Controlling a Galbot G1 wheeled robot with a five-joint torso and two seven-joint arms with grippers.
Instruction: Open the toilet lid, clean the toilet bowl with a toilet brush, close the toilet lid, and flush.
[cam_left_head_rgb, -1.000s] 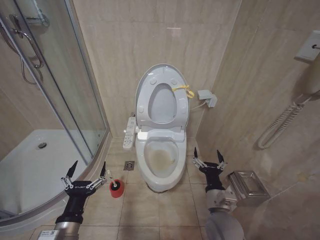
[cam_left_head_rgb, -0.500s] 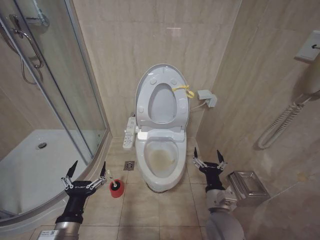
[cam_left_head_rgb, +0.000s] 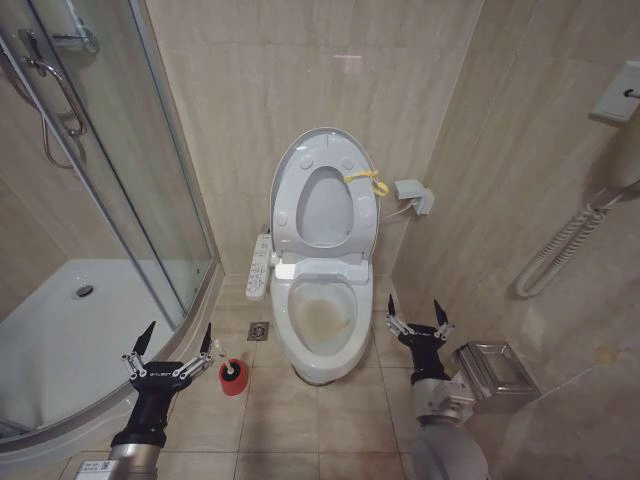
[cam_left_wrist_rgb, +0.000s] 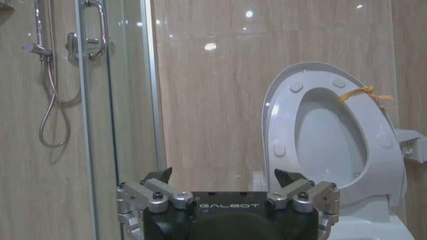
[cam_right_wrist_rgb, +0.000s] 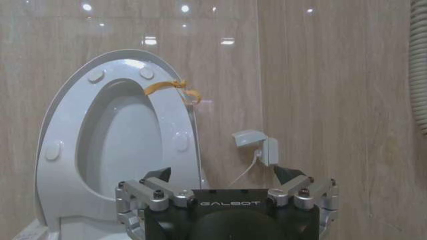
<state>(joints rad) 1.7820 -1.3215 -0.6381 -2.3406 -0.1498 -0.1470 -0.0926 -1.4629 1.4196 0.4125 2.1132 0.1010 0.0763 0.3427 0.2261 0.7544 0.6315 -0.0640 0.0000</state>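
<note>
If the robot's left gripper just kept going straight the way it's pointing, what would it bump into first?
Probably the tiled back wall, between the shower glass and the raised toilet lid. The open left gripper points there; depth is hard to judge.

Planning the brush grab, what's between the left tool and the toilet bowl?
In the head view, the black-bristled toilet brush in its red cup, between left tool and stained white bowl.

Two matching black-and-silver grippers

The left gripper (cam_left_head_rgb: 172, 343) and right gripper (cam_left_head_rgb: 418, 315) have black pointed jaws, silver screwed knuckles, white "GALBOT" lettering on black bodies, and grey cylindrical wrists.
</note>
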